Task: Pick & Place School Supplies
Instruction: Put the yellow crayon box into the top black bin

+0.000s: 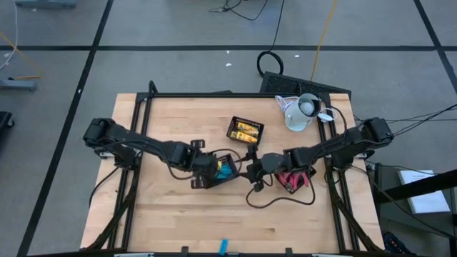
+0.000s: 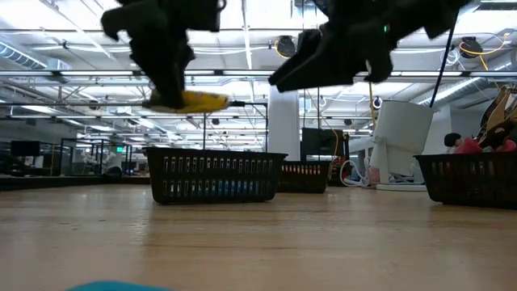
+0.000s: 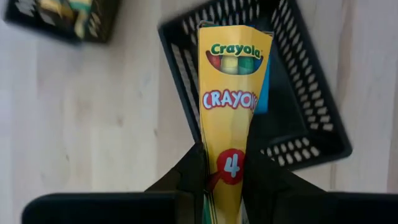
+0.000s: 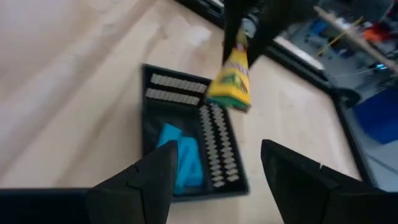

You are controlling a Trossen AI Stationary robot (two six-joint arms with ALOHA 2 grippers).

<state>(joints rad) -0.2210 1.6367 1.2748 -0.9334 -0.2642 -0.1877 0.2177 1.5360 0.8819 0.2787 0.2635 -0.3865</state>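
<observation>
Your left hand (image 3: 225, 186) is clenched on a yellow crayon box (image 3: 231, 106), pinching its lower end so the box sticks out past the fingers. You hold it above the middle mesh tray (image 1: 214, 175), which sits near the centre of the bench (image 1: 178, 214). In the low view the crayon box (image 2: 190, 101) hangs in the air, well clear of the tray's rim (image 2: 214, 153) below it. Bright-blue pieces (image 4: 180, 162) already lie inside that tray.

Your right hand (image 4: 214, 180) is released, its two fingers spread wide with nothing between them. It hovers just right of the left hand, over the bench between the middle tray and the right-hand tray (image 1: 296, 180), and its camera looks toward the crayon box (image 4: 231, 81) held by the other arm.

The right-hand tray holds the red-handled scissors (image 1: 289, 178). On the far side of the bench, another tray (image 1: 245, 130) holds more yellow-and-black boxes (image 1: 246, 132). A white jug (image 1: 300, 113) stands at the far right. One loose blue piece (image 1: 223, 247) lies at the near edge of the bench.
</observation>
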